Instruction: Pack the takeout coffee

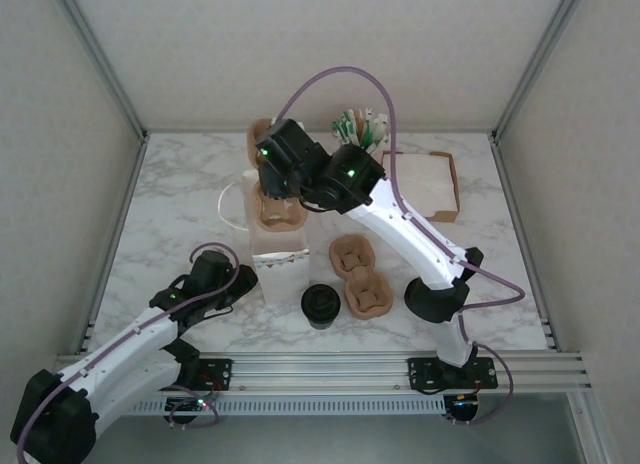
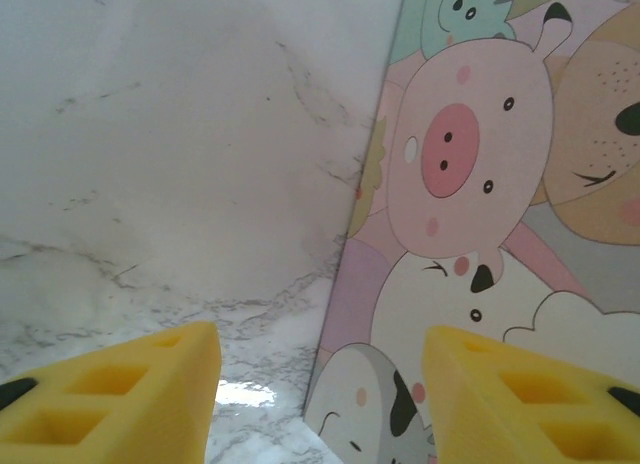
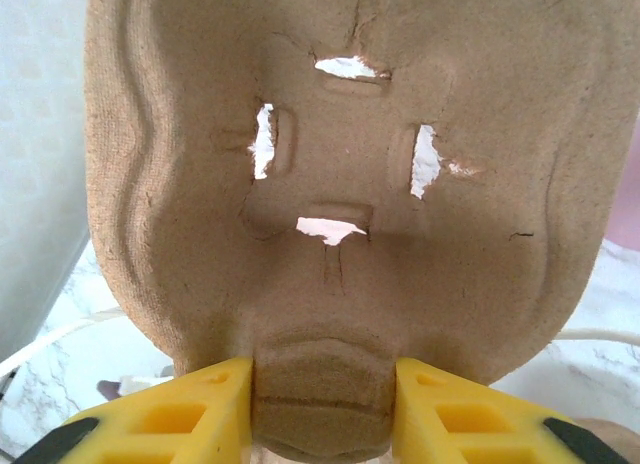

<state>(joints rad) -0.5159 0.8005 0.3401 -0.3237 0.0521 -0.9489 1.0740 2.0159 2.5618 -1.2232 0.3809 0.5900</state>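
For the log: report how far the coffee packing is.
Done: nothing visibly packed. In hand: right jaws clamp a pulp carrier by the paper bag; left jaws open at its edge. Left: lidded cup and second carrier sit on the table.

- Top external: high above and behind the arm bases [image 1: 440, 372], looking down on the whole marble table [image 1: 170, 224]
- Left wrist: low over the tabletop, facing the cartoon-printed side of the paper bag [image 2: 480, 234] from close by — the same bag stands left of centre in the overhead view
- Right wrist: pressed close against the cup carrier [image 3: 340, 184] — overhead, it shows over the bag
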